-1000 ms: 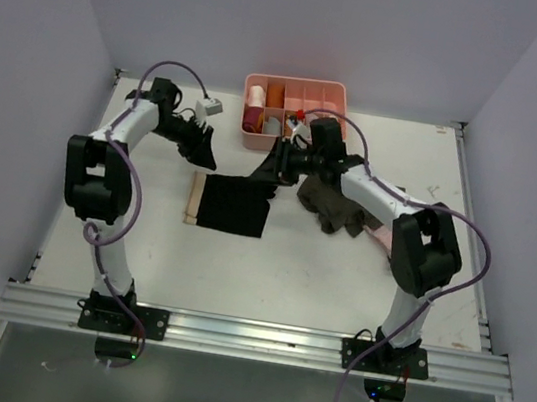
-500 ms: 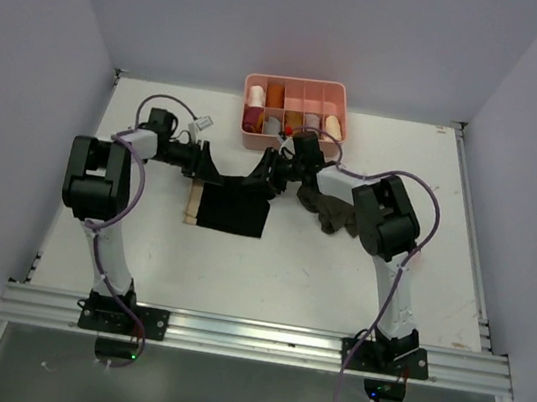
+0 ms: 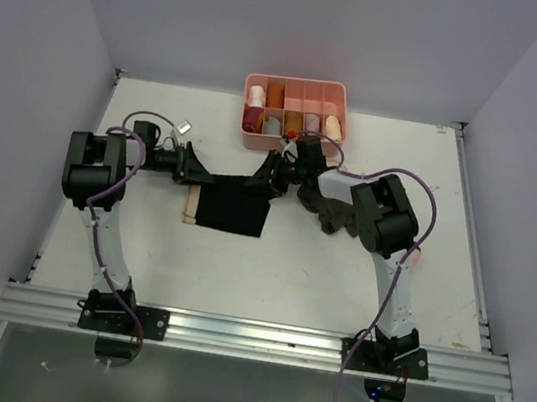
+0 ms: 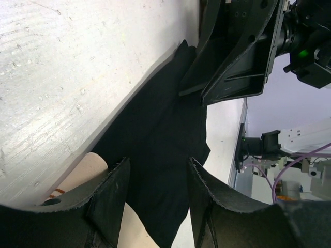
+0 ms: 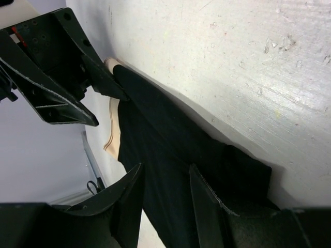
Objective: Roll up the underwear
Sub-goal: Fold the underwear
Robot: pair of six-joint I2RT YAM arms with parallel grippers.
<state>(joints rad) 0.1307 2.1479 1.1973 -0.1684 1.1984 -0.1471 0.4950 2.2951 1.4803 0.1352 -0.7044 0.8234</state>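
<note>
**Top external view: my two pairs of jaws meet at the far edge of the underwear**

The underwear [image 3: 232, 208] lies spread flat on the surface [image 3: 337, 282], roughly midway between my two arms, a black rectangle with its beige waistband [image 3: 192, 205] along the left side. My left jaws are low at its far left corner, and my right jaws are at its far right corner, so the two point at each other across the far edge.

In the left wrist view my fingers [image 4: 111, 201] stand apart, with black cloth and a strip of waistband showing in the gap. They are spread, pinching nothing. The right wrist view shows the same: its fingers [image 5: 209, 204] stand apart over the black cloth, not pressed onto it. Each wrist view also shows the other arm's jaws across the cloth.

Just beyond the underwear, at the far side of the surface, sits a pink tray [image 3: 298, 84] divided into small compartments. Rolled cloths fill several of them. In the far row there is a pale pink roll [image 3: 256, 95] at the left and a rust-orange one [image 3: 275, 94] beside it. In the near row I see a dark red roll [image 3: 251, 123], then a whitish, an orange, a pale lavender and a cream one [image 3: 333, 126].

An olive-brown garment [image 3: 332, 214] lies crumpled right of the underwear, partly under my right arm.
</note>
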